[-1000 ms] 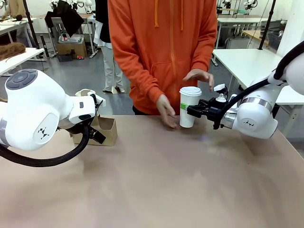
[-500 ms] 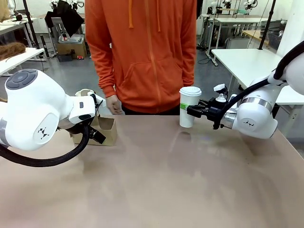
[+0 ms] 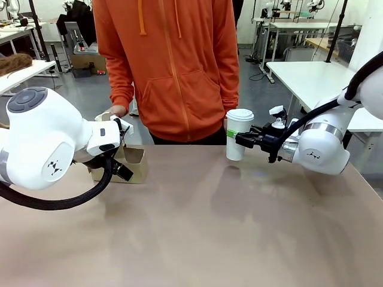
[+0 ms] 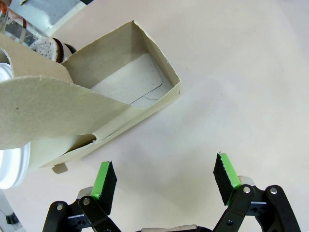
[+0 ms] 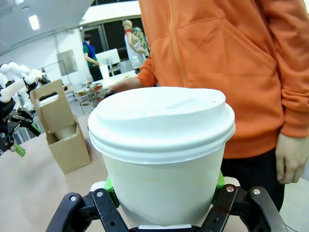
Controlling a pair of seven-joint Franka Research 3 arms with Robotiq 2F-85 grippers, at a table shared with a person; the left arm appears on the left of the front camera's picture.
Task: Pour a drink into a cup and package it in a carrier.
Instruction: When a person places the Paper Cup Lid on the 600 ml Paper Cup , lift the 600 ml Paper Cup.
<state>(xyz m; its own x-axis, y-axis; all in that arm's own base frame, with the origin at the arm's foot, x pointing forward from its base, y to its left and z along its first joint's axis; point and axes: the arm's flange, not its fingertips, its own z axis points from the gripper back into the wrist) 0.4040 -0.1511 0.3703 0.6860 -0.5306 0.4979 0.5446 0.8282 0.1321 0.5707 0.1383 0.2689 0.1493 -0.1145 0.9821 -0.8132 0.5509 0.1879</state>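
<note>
The tall white cup (image 3: 239, 136), capped with a white lid, is near the table's far edge, and my right gripper (image 3: 239, 141) is shut on its side. In the right wrist view the cup (image 5: 161, 145) sits between the green pads (image 5: 218, 181) of my right gripper (image 5: 164, 195). The brown carrier (image 3: 133, 165) stands at the far left, partly behind my left arm. My left gripper (image 4: 165, 178) hangs open just in front of the carrier (image 4: 120, 82), whose near slot is empty. The jug with the drink (image 4: 26, 34) lies behind the carrier.
A person in an orange hoodie stands at the far side, one hand (image 3: 115, 110) down by the jug behind the carrier. A white lidded cup (image 4: 8, 166) sits at the carrier's far slot. The brown tabletop (image 3: 197, 227) lies bare between my arms.
The person has taken both hands off the cup and stepped toward picture left, one hand now down behind the carrier. Neither arm has moved.
</note>
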